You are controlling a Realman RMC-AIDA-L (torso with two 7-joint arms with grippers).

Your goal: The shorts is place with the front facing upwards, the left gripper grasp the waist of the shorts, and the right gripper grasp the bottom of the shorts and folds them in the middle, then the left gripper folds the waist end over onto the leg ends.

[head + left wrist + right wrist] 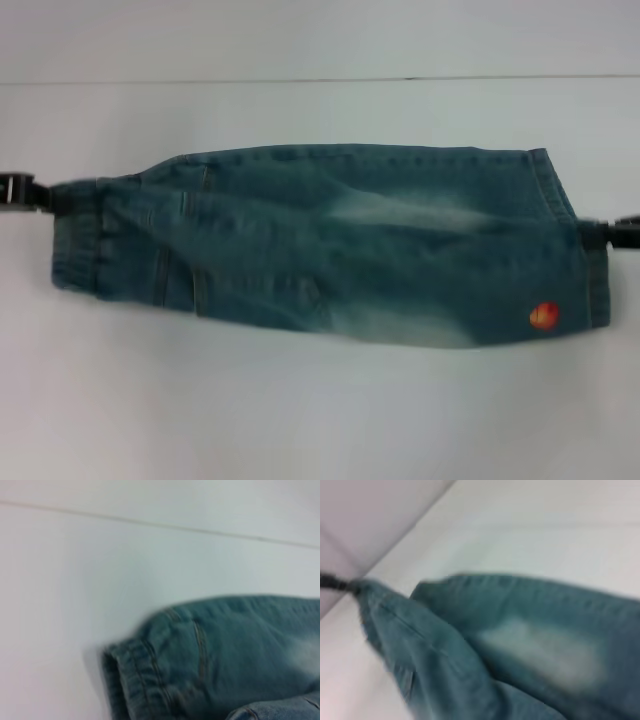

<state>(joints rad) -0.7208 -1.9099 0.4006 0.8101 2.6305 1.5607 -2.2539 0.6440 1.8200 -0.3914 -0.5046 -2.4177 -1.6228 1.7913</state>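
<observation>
The shorts (330, 250) lie folded lengthwise on the white table, stretched out between both arms. At the left end is the gathered waist (75, 245), where my left gripper (50, 193) is shut on its upper corner. At the right end the leg ends (595, 280) run along the stitched hem, with an orange ball print (543, 316) just inside it. My right gripper (598, 236) is shut on that hem. The left wrist view shows the waist (130, 680) up close. In the right wrist view the shorts (520, 645) stretch away to the left gripper (337, 583) at their far corner.
The white table (320, 420) surrounds the shorts on all sides. A thin seam (320, 80) runs across behind them, with more of the table top beyond.
</observation>
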